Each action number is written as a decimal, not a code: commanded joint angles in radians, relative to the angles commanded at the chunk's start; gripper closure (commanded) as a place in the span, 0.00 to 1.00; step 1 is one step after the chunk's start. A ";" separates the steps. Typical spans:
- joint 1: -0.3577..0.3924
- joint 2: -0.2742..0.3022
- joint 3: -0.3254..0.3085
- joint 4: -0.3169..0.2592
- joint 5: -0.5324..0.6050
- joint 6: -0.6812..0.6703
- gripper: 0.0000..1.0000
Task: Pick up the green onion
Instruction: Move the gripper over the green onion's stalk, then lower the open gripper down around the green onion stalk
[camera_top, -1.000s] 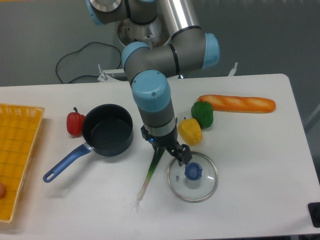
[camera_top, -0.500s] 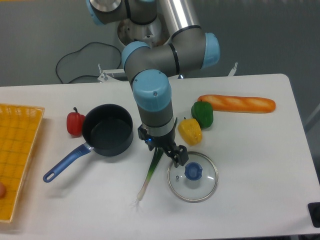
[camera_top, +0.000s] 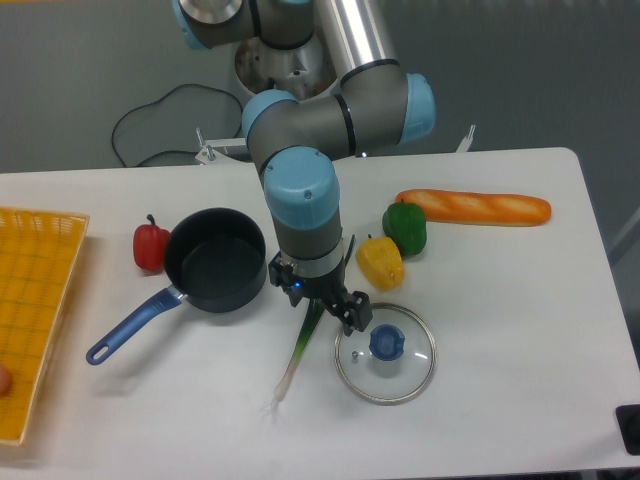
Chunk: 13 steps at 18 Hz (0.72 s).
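From my fixed camera I see the gripper (camera_top: 322, 308) hanging well above the white table (camera_top: 520, 330), directly above the upper, leafy part of the green onion (camera_top: 297, 353). The wrist body blocks most of the fingers; one dark fingertip (camera_top: 355, 315) shows at the left and one at the right, close to the rim of the glass lid (camera_top: 385, 353). The jaws are spread, and they do not touch the stalk.

The green onion lies flat on the table, running diagonally: its white rooty tip points toward the near-left, its pale green middle rises up and to the right, and its dark leaves disappear beneath the gripper. It sits between the black saucepan (camera_top: 214, 259) with the blue handle on its left and the glass lid with the blue knob on its right, near both but touching neither as far as I can see.

Behind the lid stand a yellow bell pepper (camera_top: 379, 262) and a green bell pepper (camera_top: 405, 227), just beside each other, with a baguette (camera_top: 474, 207) beyond. A red bell pepper (camera_top: 150, 245) rests against the saucepan's far-left side, and a yellow basket (camera_top: 35, 300) occupies the left edge.
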<state>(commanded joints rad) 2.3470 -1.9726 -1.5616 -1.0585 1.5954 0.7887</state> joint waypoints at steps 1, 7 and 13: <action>-0.005 -0.005 -0.002 0.011 -0.008 -0.023 0.00; -0.011 -0.067 0.002 0.060 -0.068 -0.085 0.00; -0.022 -0.124 0.024 0.060 -0.084 -0.108 0.00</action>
<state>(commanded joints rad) 2.3255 -2.0968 -1.5371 -0.9986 1.5111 0.6811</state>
